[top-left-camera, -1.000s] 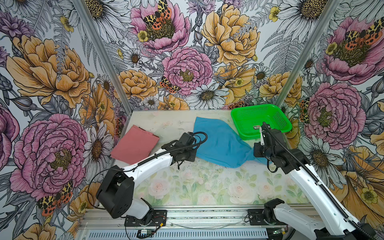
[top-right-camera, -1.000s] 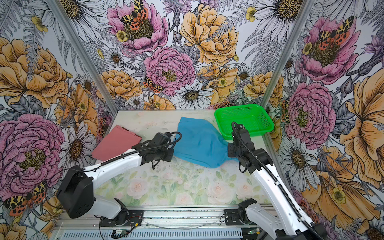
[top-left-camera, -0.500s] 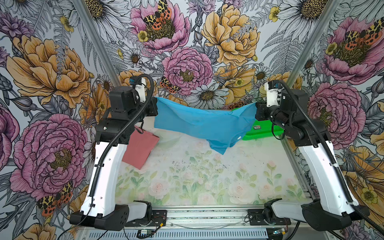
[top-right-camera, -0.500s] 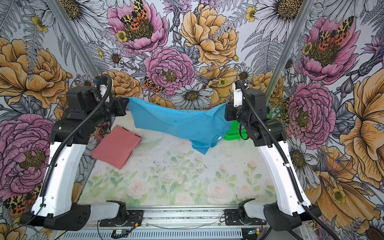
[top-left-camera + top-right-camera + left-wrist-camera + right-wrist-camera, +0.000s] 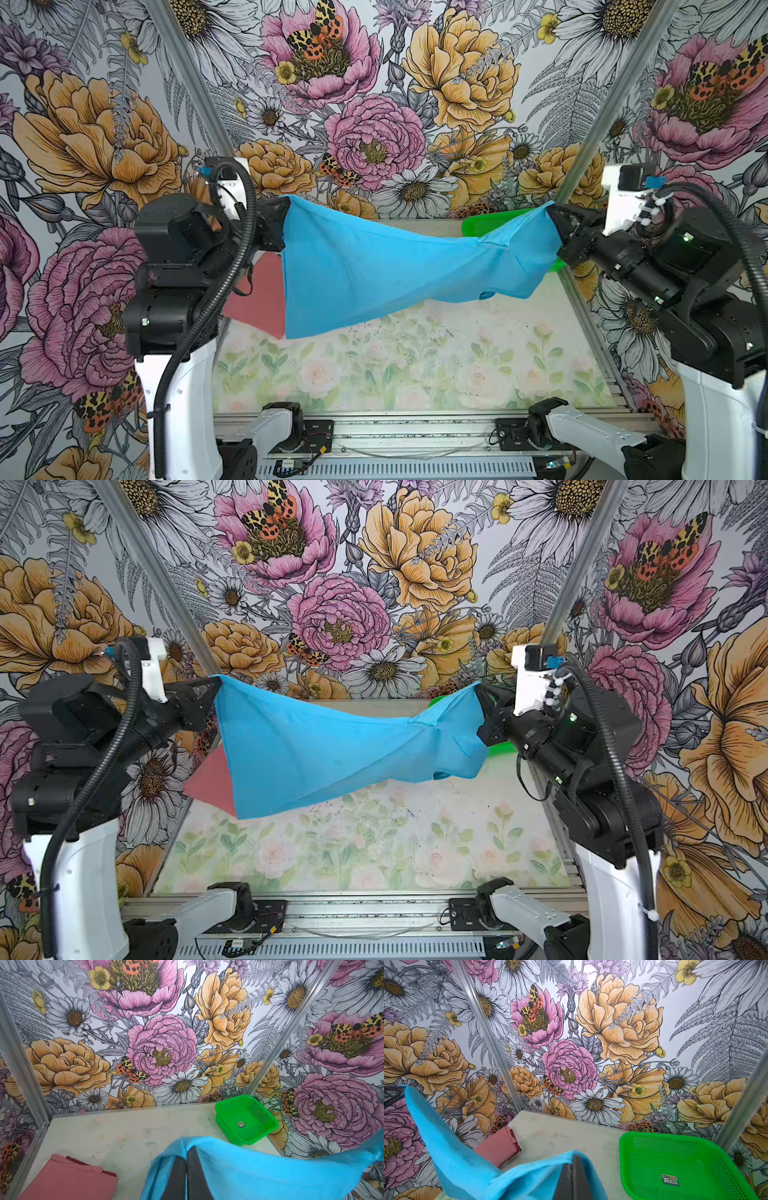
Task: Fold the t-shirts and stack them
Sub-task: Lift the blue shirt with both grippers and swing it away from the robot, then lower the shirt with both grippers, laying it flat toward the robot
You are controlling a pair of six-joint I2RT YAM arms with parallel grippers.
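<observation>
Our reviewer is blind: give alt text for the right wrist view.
The right gripper, shut, pinches a sky-blue t-shirt that hangs stretched across the scene. Behind it, a folded pink t-shirt and a green basket sit on the table.

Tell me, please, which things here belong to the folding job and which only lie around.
Belong to the job:
- blue t-shirt, held up off the table
- pink t-shirt, lying folded on the table

Only lying around:
- green basket, standing in the table's far corner
</observation>
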